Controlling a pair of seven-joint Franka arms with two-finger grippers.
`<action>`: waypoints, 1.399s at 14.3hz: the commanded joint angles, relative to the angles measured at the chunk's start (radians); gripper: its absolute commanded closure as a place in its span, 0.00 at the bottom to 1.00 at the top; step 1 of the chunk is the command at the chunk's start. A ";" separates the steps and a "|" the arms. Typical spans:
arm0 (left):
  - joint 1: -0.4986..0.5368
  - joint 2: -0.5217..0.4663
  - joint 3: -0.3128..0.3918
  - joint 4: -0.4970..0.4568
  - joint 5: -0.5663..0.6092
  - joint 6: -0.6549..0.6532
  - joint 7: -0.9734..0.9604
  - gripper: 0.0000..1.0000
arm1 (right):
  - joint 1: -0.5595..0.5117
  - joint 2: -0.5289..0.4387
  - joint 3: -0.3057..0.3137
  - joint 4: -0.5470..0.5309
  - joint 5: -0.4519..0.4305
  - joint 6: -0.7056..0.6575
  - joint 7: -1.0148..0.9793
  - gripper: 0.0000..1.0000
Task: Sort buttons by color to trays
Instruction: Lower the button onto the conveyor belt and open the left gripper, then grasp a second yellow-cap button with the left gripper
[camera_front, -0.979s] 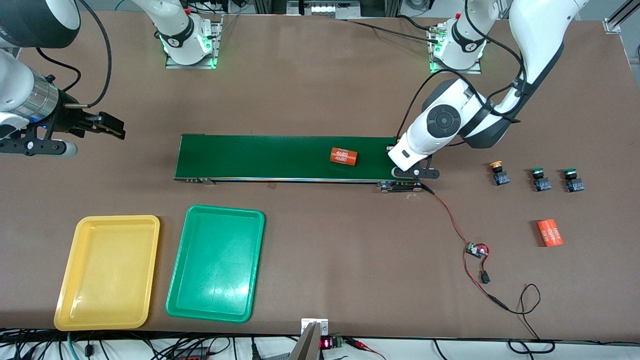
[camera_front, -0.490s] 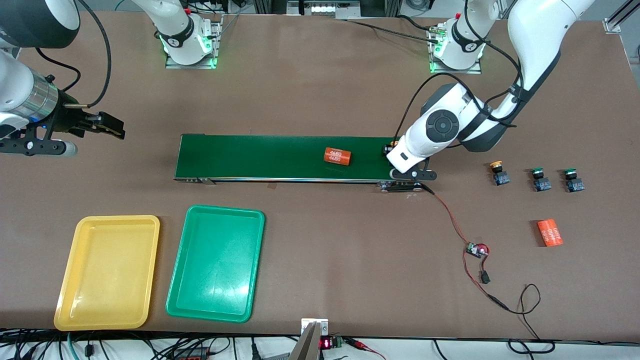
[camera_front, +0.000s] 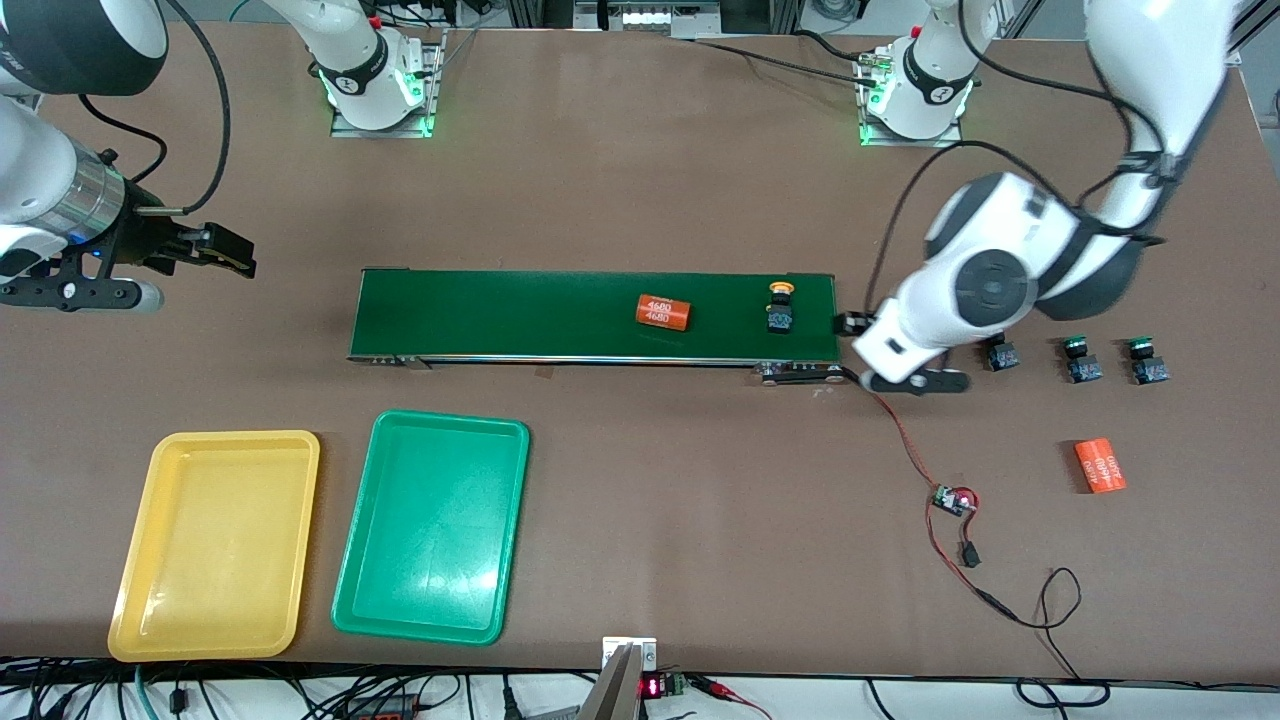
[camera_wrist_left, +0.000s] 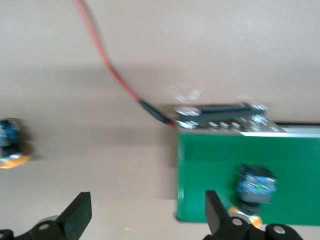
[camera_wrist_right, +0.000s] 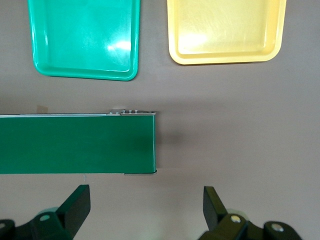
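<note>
One yellow-capped button stands free on the dark-green belt at the left arm's end. My left gripper hangs open and empty just off that belt end. A second yellow button sits partly hidden by the left arm, in a row with two green buttons. The yellow tray and green tray lie nearer the front camera than the belt. My right gripper waits open off the belt's other end.
An orange cylinder with white numerals lies on the belt; another lies on the table nearer the front camera than the green buttons. A red wire runs from the belt's end to a small circuit board.
The left gripper opened, left the yellow button on the belt and drew back toward the left arm's end. The cylinder on the belt travelled toward the right arm's end.
</note>
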 joint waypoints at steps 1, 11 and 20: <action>0.094 -0.026 -0.008 -0.005 0.081 -0.015 0.071 0.00 | 0.022 0.003 0.005 0.006 -0.007 -0.008 0.025 0.00; 0.464 0.036 0.002 -0.216 0.160 0.355 0.241 0.00 | 0.024 0.005 0.005 0.005 -0.009 -0.014 0.025 0.00; 0.471 0.160 0.130 -0.305 0.193 0.561 0.232 0.16 | 0.035 -0.145 0.005 -0.147 0.007 0.000 0.028 0.00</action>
